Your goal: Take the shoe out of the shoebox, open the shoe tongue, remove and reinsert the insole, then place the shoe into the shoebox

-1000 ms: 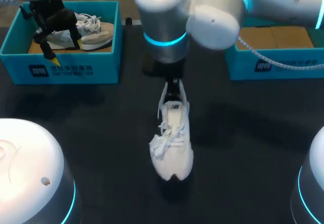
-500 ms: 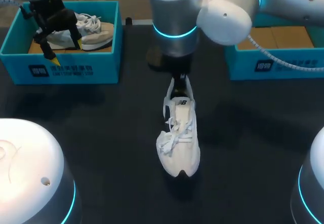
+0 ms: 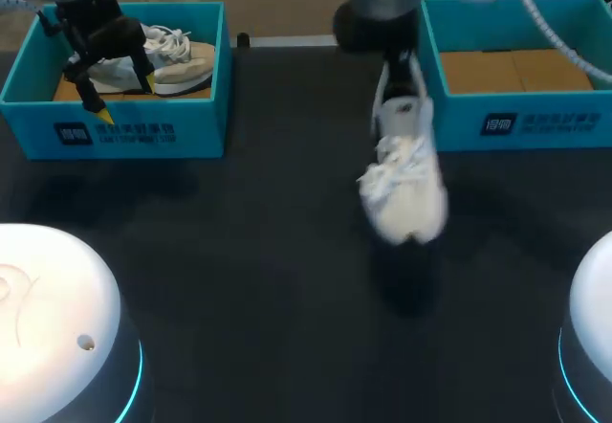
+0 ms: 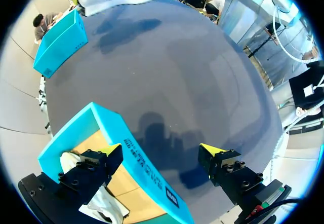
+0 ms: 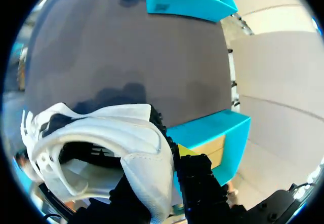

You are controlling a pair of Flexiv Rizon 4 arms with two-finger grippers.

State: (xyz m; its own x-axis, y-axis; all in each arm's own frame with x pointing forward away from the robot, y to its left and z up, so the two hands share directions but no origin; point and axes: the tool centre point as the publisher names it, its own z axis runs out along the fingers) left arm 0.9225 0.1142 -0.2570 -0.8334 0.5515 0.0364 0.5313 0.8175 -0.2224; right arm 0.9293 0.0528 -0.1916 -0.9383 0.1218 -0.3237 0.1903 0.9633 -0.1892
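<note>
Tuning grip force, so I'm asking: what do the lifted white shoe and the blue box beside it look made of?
White shoe: seemingly soft matte textile or synthetic leather, judging by its padded collar and loose, floppy laces. Blue box: probably cardboard, given its thin flat walls and bare brown floor.

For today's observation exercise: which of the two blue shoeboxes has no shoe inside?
The right-hand shoebox, near the held white shoe: only its bare brown floor shows. The left-hand shoebox holds a beige and white shoe.
</note>
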